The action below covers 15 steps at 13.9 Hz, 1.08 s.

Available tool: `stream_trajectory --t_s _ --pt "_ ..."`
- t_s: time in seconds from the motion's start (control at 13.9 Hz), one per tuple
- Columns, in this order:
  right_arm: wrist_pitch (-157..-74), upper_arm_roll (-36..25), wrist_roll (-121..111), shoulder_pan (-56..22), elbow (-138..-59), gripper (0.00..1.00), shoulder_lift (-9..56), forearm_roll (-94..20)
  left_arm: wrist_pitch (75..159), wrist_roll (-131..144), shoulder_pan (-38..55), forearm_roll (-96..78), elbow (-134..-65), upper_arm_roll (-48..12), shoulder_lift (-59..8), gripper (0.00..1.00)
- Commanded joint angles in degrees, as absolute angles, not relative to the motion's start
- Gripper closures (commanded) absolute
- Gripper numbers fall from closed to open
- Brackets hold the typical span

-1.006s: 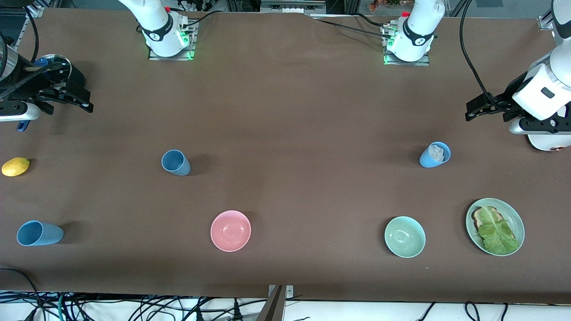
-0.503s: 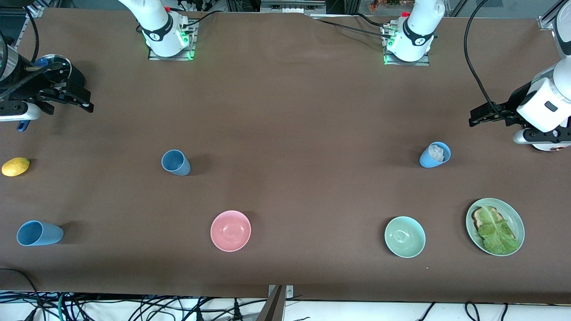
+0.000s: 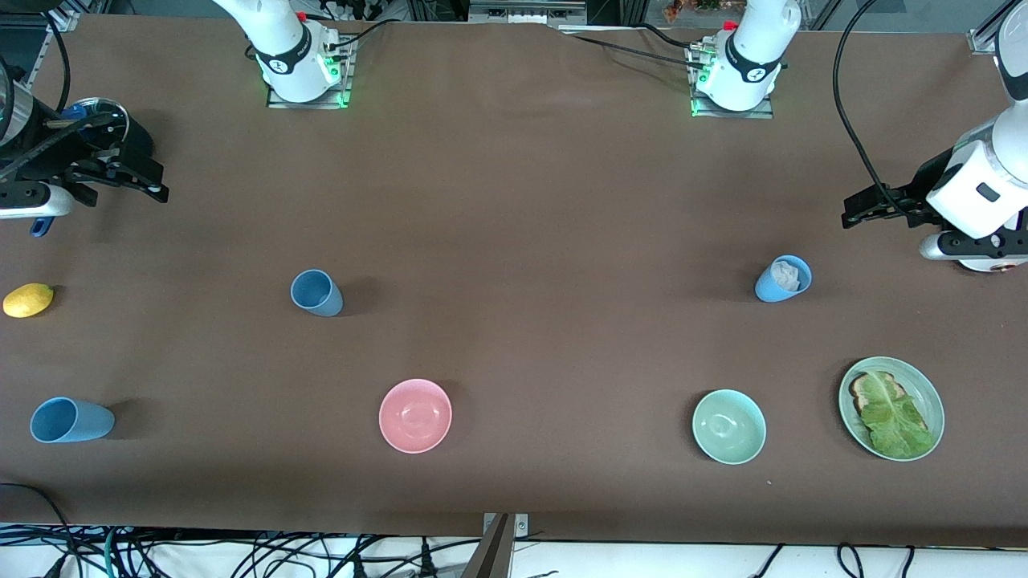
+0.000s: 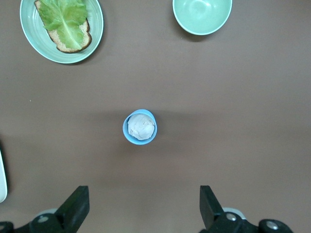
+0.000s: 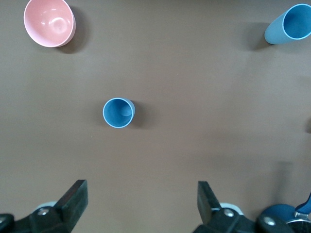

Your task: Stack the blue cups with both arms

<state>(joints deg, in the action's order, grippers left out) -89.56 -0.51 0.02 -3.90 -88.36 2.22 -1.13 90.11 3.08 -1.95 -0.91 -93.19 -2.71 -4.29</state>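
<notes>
A dull slate-blue cup (image 3: pixel 316 292) stands upright and empty; it also shows in the right wrist view (image 5: pixel 118 112). A sky-blue cup (image 3: pixel 71 420) stands near the right arm's end of the table and shows in the right wrist view (image 5: pixel 289 24). Another sky-blue cup (image 3: pixel 782 278) holds a crumpled white wad; it shows in the left wrist view (image 4: pixel 140 126). My right gripper (image 3: pixel 148 181) (image 5: pixel 141 189) is open and empty over bare table. My left gripper (image 3: pixel 861 207) (image 4: pixel 143 191) is open and empty over bare table by the wad-filled cup.
A pink bowl (image 3: pixel 415 415) and a green bowl (image 3: pixel 728 426) sit near the front camera. A green plate (image 3: pixel 923 385) holds toast and lettuce. A lemon (image 3: pixel 28 299) and a glass-lidded navy pot (image 3: pixel 96 116) lie at the right arm's end.
My left hand has shifted slightly over the table at its end. The right arm and all cups have not moved.
</notes>
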Motion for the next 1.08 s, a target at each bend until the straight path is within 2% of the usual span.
stream_trajectory --t_s 0.0,0.65,0.86,1.01 --pt "-88.8 -0.4 -0.1 -3.9 -87.6 0.00 1.8 -1.2 89.7 2.7 -2.0 -1.1 -93.2 -2.9 -4.0 0.00" --pt "-88.9 -0.4 0.4 -3.9 -87.6 0.00 1.9 -1.2 90.7 2.1 -3.8 -0.8 -94.3 -2.6 -6.8 0.00" --pt "-88.9 -0.4 0.2 -3.9 -87.6 0.00 1.8 -1.3 94.6 2.0 -5.8 0.5 -96.3 -2.6 -10.2 0.00" --pt "-88.8 -0.5 0.1 -3.9 -87.6 0.00 1.8 -1.2 99.1 -0.1 -6.1 0.6 -100.7 -2.6 -11.4 0.00"
